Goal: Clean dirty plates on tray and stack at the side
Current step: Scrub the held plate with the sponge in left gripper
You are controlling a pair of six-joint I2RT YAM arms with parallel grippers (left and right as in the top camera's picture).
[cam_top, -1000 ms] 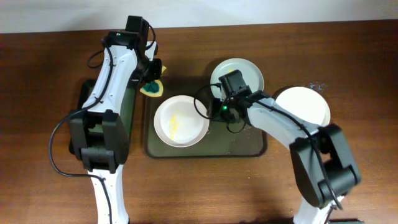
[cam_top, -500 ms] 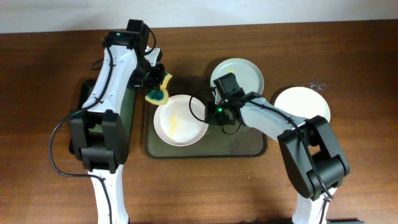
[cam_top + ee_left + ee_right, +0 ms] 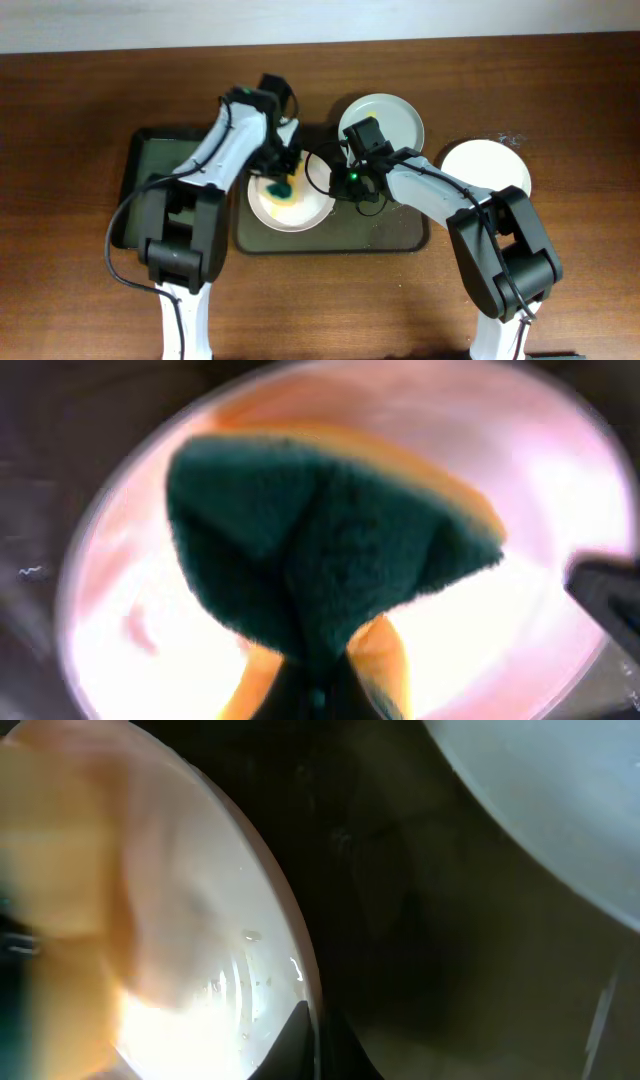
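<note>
Pincer of left arm (image 3: pixel 282 176) clamped on sponge (image 3: pixel 320 550), over smeared plate (image 3: pixel 305 212)

Down on the smeared plate (image 3: pixel 300 213) with the left gripper (image 3: pixel 283 178) — clamped on a green-and-yellow sponge (image 3: pixel 283 187), pressed right onto the yellow streak. In low at that plate's right rim with the right gripper (image 3: pixel 347 180); too dark there to read the jaws. Smeared plate parked in the left half of the olive-brown tray (image 3: pixel 395 228). Up at the tray's far right corner, overhanging the rim — a second white plate (image 3: pixel 397 114), a small yellow smear showing. Off the tray, out on the wooden table (image 3: pixel 80 300) to the right, a third white plate (image 3: pixel 490 165), clean-looking. Away left, just beside the big tray, a smaller dark tray (image 3: pixel 150 165) with green inside.
</note>
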